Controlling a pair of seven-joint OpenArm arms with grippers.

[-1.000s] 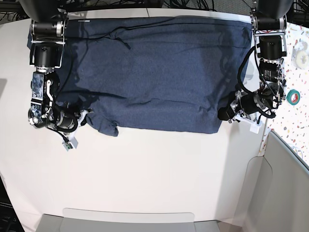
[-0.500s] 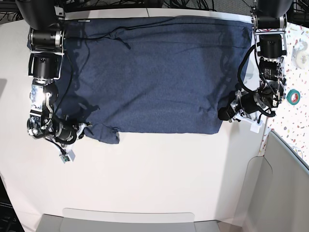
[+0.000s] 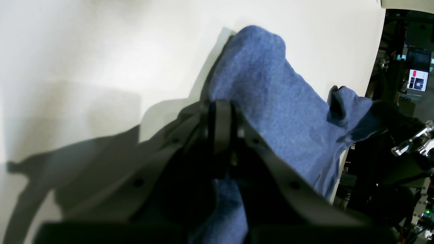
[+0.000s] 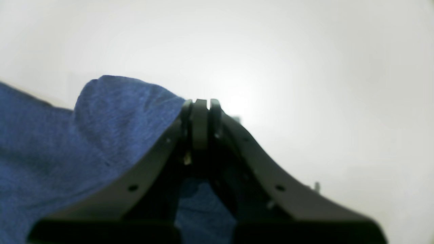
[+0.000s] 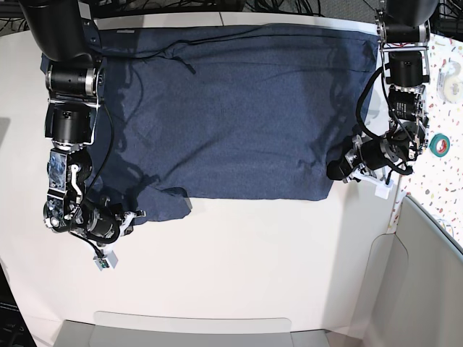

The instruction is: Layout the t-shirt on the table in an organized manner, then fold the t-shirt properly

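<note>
T-shirt (image 5: 239, 108) across white table (image 5: 239, 267)

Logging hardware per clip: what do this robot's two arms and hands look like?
Both arms are black and dark grey, built of cylindrical joint segments with silver bolted rings and loose black cables. The right arm carries a blue-and-white patterned panel on its forearm. The left hand and right hand have dark, matte tapering fingers with small holes and white fittings nearby.

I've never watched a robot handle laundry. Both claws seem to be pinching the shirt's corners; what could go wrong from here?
The right gripper pinches only a small bunch of the t-shirt; pulling harder might slip it free. The left gripper holds the opposite corner, so uneven pulls could skew the hem. The far edge lies at the table edge and might slide off.
</note>
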